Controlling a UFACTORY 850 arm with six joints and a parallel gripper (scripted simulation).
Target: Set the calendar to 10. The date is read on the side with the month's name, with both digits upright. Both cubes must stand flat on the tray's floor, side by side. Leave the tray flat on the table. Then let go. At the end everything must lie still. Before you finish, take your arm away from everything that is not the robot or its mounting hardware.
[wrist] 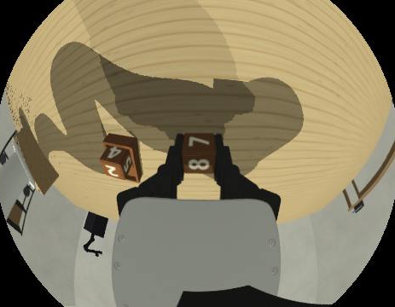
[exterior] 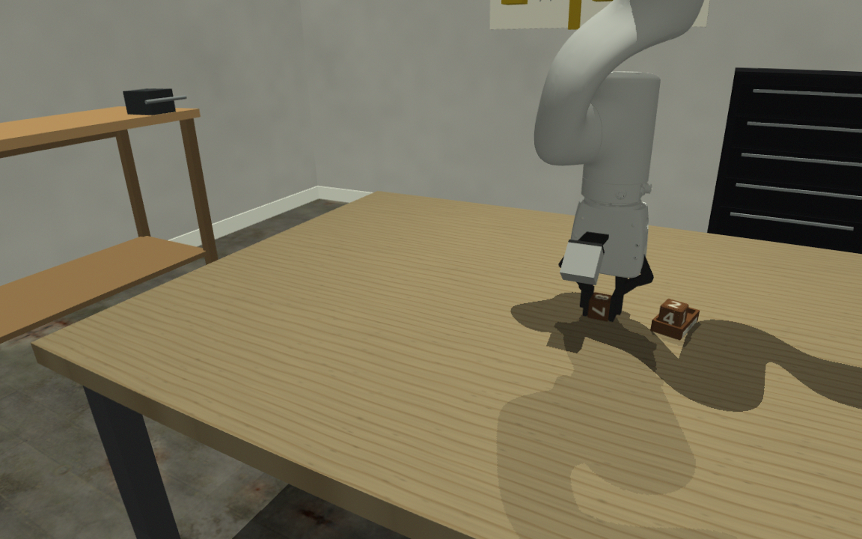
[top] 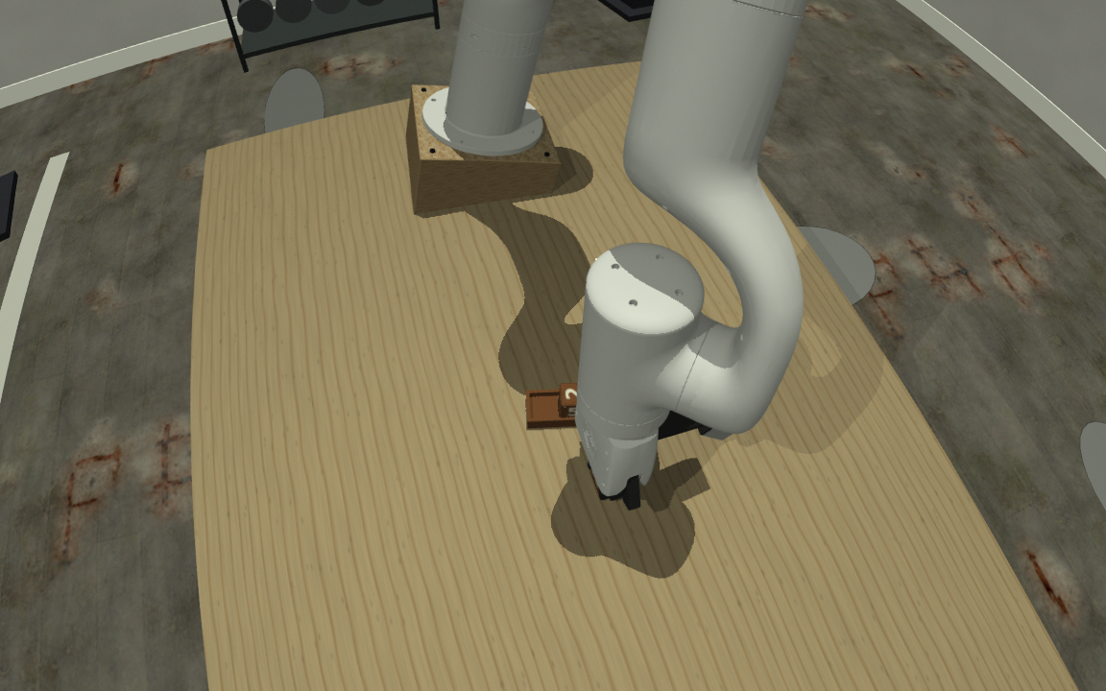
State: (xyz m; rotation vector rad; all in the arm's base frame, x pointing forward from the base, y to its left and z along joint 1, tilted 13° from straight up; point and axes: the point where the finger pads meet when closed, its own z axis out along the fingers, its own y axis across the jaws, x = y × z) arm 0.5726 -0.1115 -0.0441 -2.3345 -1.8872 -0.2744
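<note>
The gripper (top: 618,498) (exterior: 599,312) (wrist: 199,149) points down and is shut on a brown cube (exterior: 598,305) (wrist: 199,154). The fingers press on two opposite sides. White 7 and 8 show on this cube; it is at or just above the table. A second brown cube (top: 568,400) (exterior: 673,312) (wrist: 114,162) sits in one end of the brown tray (top: 544,422) (exterior: 665,329) (wrist: 115,137), with 2 on top and 4 on a side. The tray's other half is empty. It lies beside the gripper; white marks on one long wall are too small to read.
The wooden table (top: 350,429) (exterior: 354,321) carries the arm's base block (top: 488,184) at the back in the top view. The arm hides part of the tray there. A shelf (exterior: 72,127) and a black drawer cabinet (exterior: 802,174) stand beyond the table.
</note>
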